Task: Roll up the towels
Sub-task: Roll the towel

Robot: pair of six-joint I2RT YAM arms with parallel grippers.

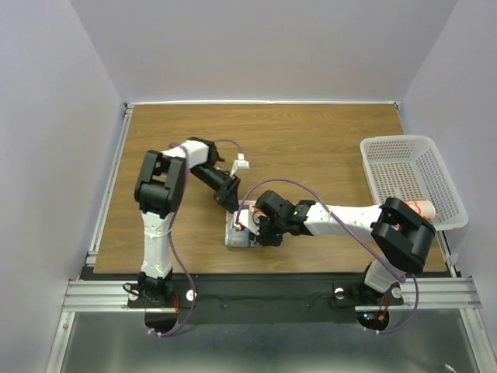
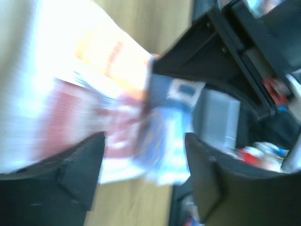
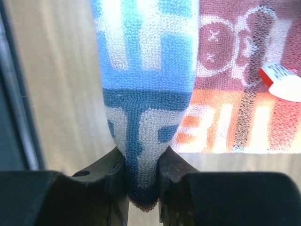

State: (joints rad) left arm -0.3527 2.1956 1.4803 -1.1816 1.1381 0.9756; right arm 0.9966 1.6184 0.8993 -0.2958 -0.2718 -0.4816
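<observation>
1. Working towel. The towel [image 3: 146, 70] with blue lettering lies on the table [image 1: 311, 140] near its near edge, about centre, between the two arms. Its orange and red printed part lies flat on the wood.

2. Right gripper. The right gripper [image 3: 141, 188] is clenched on a raised fold of the blue-lettered edge. The cloth is pinched tight between both fingers [image 3: 106, 181]. Judged purpose: lift this edge and turn it over the flat part to form the roll.

3. Left gripper. The left gripper [image 2: 145, 141] hangs over the far side of the same towel, fingers spread and grasping nothing. This view is blurred. Judged purpose: move away from the cloth while the right gripper holds it.

4. Basket. The white perforated basket [image 1: 404, 155] stands at the far right. A second towel [image 1: 420, 207], apparently rolled, shows at its near end, partly hidden by the right arm.
</observation>
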